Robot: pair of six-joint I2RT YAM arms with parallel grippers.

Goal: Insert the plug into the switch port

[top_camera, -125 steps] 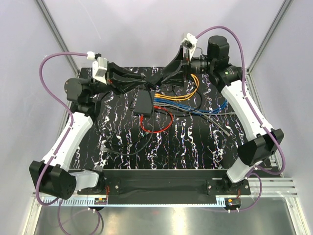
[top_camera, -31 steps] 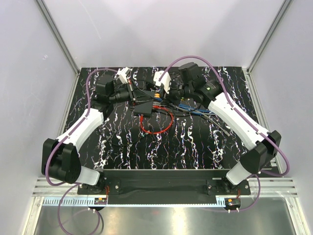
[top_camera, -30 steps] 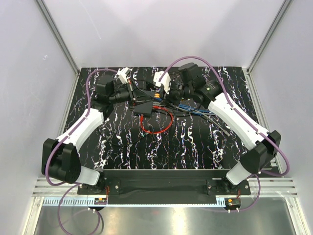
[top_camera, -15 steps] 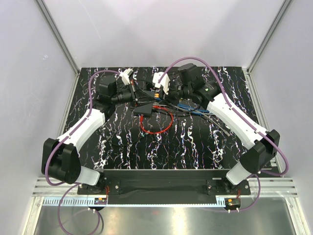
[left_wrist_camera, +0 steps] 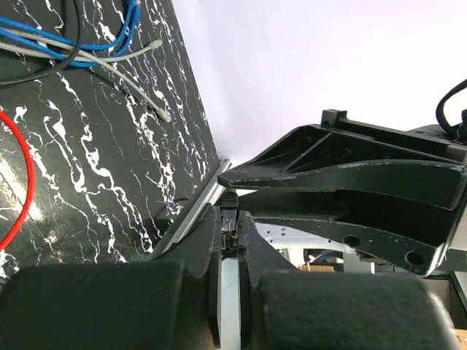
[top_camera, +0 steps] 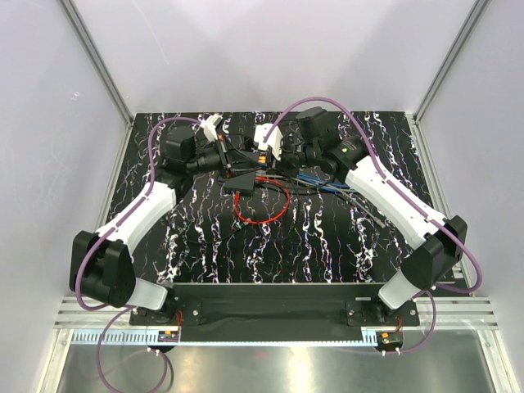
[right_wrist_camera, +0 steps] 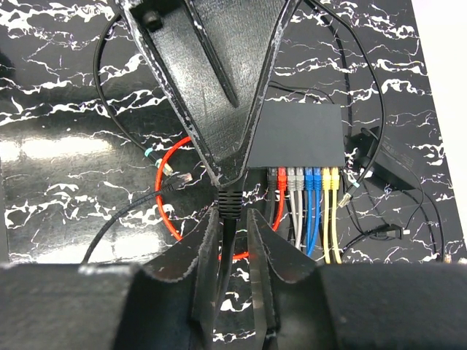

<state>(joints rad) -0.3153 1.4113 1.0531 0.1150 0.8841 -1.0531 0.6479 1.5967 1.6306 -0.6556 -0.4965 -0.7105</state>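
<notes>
As both arms reach over the far tabletop [top_camera: 327, 246], the left hand [top_camera: 237, 159] and right hand [top_camera: 262, 162] meet tip to tip close by the switch [top_camera: 240, 182], seemingly for a shared grip. Left wrist view: the left hand is clenched on the clear plug [left_wrist_camera: 229, 221], steadying it. Right wrist view: the right hand's fingers [right_wrist_camera: 206, 251] flank the black cable [right_wrist_camera: 225, 244] behind the plug; whether they pinch it cannot be told. The plug sits off one end of the socket row [right_wrist_camera: 303, 169], uninserted.

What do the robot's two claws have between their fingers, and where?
The right gripper has its fingers on either side of a black cable just behind its plug. The left gripper seems to pinch the plug itself, at the tip.
</notes>
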